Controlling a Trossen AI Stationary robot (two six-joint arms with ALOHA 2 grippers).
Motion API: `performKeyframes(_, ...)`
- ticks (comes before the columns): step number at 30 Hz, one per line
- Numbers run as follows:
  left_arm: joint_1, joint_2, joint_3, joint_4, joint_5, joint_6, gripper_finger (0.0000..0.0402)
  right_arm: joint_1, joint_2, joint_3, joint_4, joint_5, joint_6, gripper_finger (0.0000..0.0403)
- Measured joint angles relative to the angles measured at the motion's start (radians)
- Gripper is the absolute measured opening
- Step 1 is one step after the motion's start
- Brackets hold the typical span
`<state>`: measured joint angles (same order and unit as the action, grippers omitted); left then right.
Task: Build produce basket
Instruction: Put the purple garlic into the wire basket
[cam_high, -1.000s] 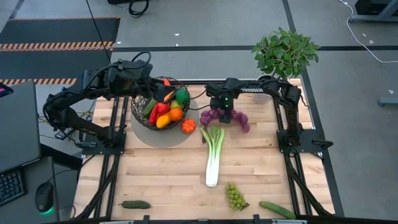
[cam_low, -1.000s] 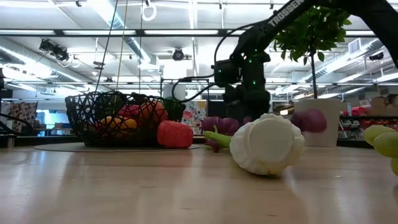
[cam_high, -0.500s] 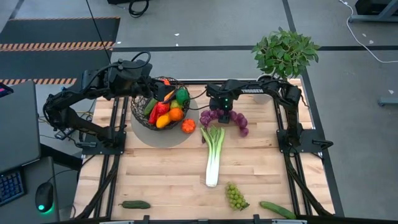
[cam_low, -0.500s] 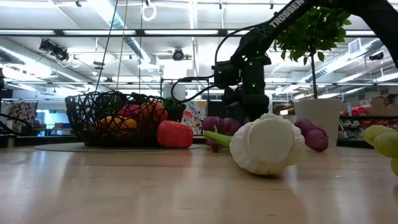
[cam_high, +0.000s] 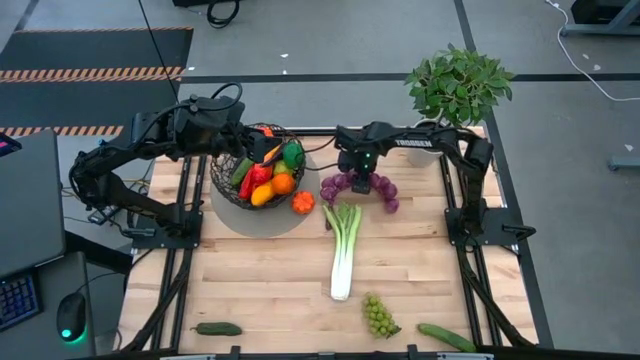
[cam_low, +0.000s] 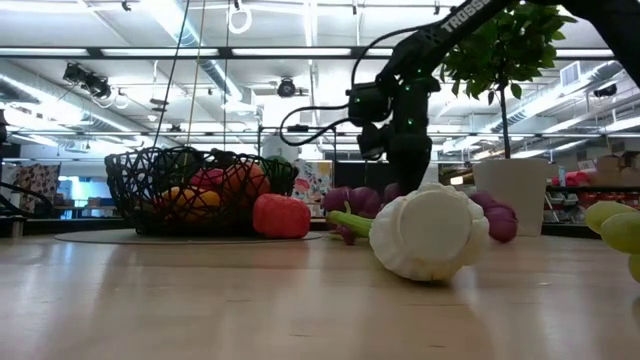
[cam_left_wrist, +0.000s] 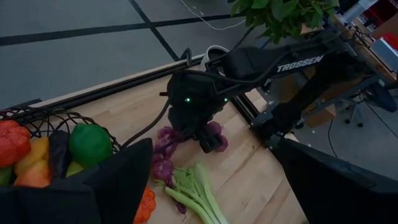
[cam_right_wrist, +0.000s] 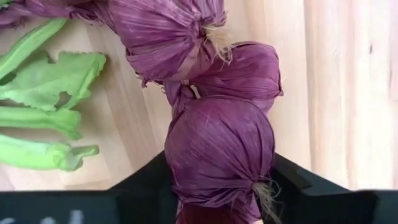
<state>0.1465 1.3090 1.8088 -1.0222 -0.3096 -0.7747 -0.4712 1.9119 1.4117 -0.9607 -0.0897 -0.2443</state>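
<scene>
The right gripper (cam_high: 362, 182) has clamped its fingers on the purple onion string (cam_high: 378, 190) since a second ago; left fingers apart

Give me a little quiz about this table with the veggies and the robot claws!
1. True or false: the leek lies inside the basket.
2. What is the right claw at? A: a banana. B: the string of purple bulbs. C: a pumpkin.
3. Fill the gap: the potted plant stands at the table's edge on the ____ arm's side.

Key: 1 false, it lies on the bare table beside the basket. 2 B. 3 right.
</scene>
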Motion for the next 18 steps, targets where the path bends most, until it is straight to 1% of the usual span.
performKeyframes(3, 0.000, 0.000, 0.000, 0.000, 0.000, 0.000, 0.0357, -0.006, -0.021, 0.000, -0.021, -0.004, 0.004, 0.0156)
performKeyframes(7, 0.000, 0.000, 0.000, 0.000, 0.000, 0.000, 0.0357, -0.015, -0.079, 0.000, -0.035, -0.004, 0.005, 0.0164)
performKeyframes(11, 0.000, 0.000, 0.000, 0.000, 0.000, -0.001, 0.0357, -0.023, -0.165, 0.005, -0.045, -0.003, 0.039, 0.0176)
performKeyframes(15, 0.000, 0.000, 0.000, 0.000, 0.000, 0.000, 0.0357, -0.024, -0.251, 0.038, -0.041, -0.012, 0.084, 0.0175)
performKeyframes(18, 0.000, 0.000, 0.000, 0.000, 0.000, 0.001, 0.0357, -0.017, -0.303, 0.064, -0.006, -0.015, 0.115, 0.0175)
